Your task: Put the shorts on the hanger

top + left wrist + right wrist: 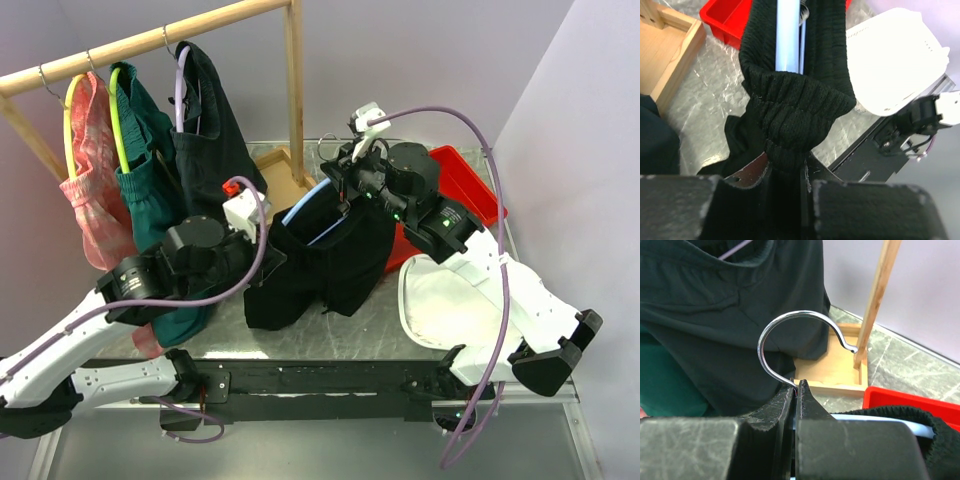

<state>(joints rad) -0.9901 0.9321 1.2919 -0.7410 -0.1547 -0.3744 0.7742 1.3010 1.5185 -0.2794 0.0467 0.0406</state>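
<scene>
The black shorts (320, 270) hang from the light blue hanger (318, 208) above the table's middle. My right gripper (350, 178) is shut on the hanger at the base of its metal hook (785, 330), and holds it up; the blue bar (865, 419) runs right from my fingers. My left gripper (268, 256) is shut on a bunched end of the shorts' waistband (795, 110), which wraps round the hanger's end (787, 35). The drawstring and label are hidden.
A wooden rack (150, 40) at the back left holds pink checked shorts (95, 190), green shorts (145, 180) and a black garment (215, 130). Its wooden base (280, 165) stands behind the shorts. A red bin (465, 185) and a white bag (450, 300) lie at the right.
</scene>
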